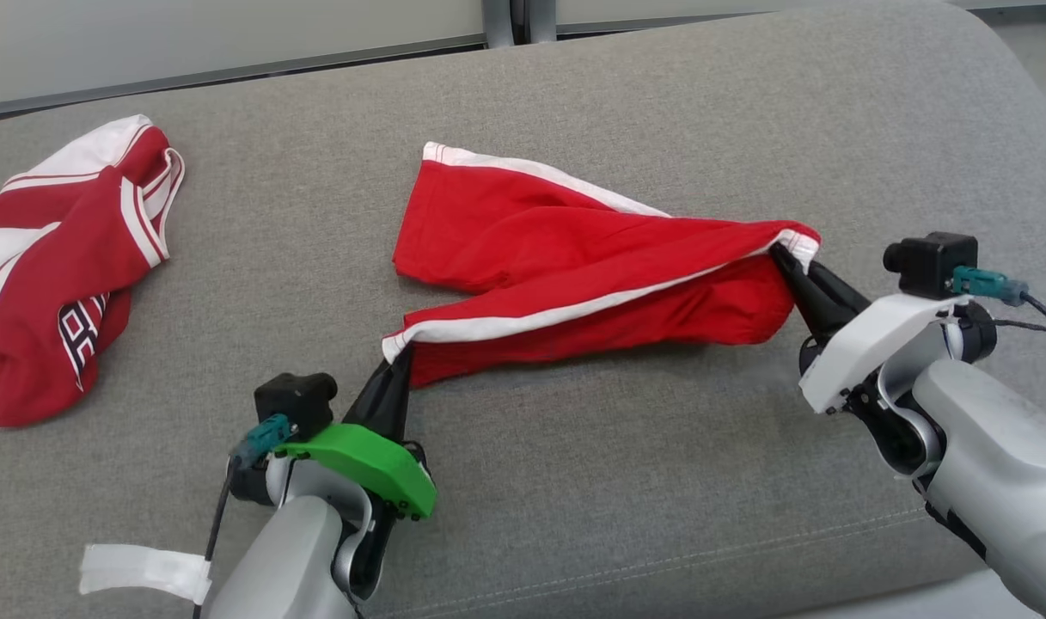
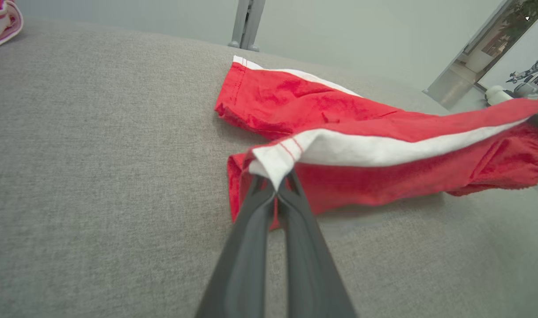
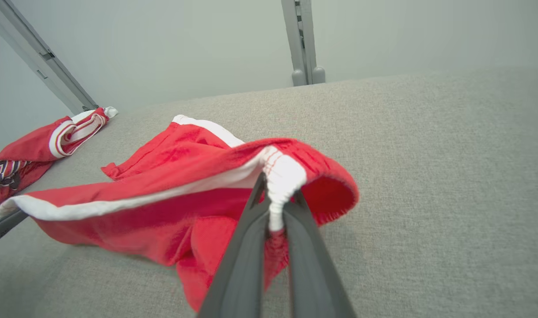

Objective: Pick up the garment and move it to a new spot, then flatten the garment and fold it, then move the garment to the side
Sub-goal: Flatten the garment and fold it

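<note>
The garment is a pair of red shorts with a white side stripe, stretched across the grey cushion. My left gripper is shut on the garment at its near left hem corner. In the left wrist view the left gripper pinches that white corner of the garment. My right gripper is shut on the white waistband end at the right, lifting it slightly. The right wrist view shows the right gripper clamped on the bunched waistband of the garment.
A second red and white garment with lettering lies crumpled at the cushion's left edge. The same red and white garment appears at the left of the right wrist view. A grey post and a pale wall stand behind the cushion.
</note>
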{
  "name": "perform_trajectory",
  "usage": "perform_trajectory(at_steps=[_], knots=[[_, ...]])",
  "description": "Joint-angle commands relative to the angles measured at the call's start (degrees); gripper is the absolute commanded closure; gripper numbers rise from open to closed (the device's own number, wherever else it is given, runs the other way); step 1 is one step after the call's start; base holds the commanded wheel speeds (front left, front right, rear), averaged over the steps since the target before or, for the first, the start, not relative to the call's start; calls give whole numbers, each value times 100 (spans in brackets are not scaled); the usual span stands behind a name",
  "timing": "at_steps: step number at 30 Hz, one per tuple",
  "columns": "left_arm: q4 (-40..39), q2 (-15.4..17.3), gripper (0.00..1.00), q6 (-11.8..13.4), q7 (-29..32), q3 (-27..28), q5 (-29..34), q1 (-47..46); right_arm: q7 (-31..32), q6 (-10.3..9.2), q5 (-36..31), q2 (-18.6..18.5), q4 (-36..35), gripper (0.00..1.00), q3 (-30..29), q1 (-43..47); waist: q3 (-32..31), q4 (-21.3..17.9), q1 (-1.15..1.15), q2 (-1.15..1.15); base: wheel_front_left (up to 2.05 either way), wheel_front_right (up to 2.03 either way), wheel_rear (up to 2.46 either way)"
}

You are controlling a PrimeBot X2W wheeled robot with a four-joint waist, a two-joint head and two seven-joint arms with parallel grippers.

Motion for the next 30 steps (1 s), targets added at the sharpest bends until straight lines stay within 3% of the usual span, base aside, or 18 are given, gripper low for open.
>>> perform_trajectory(at_steps=[1,6,14,20,26,30], knots=[[-182,9,100,-35,-24,105,-212,39,-20,-1,-117,-95,-144,100,-5,-123,-30,-32,0,0,0,0,0],[-876,250,100,-39,142,189,-787,-67,185,-1,-301,-331,-603,100,-132,-311,-99,-73,0,0,0,0,0],[-2299,945,100,-41,898,342,-1319,-465,916,-1,-385,-741,-1411,100,-542,-523,-298,-57,0,0,0,0,0],[-3126,1248,100,122,1468,567,-1542,-837,1472,-1,-469,-947,-1859,100,-828,-655,-461,-26,0,0,0,0,0],[-3859,1537,100,305,2105,580,-1510,-1369,2070,-1,-687,-925,-2269,100,-1195,-943,-566,28,0,0,0,0,0],[-3971,1599,100,513,2571,633,-1573,-1963,2516,-1,-816,-723,-2288,100,-1472,-1378,-415,142,0,0,0,0,0]])
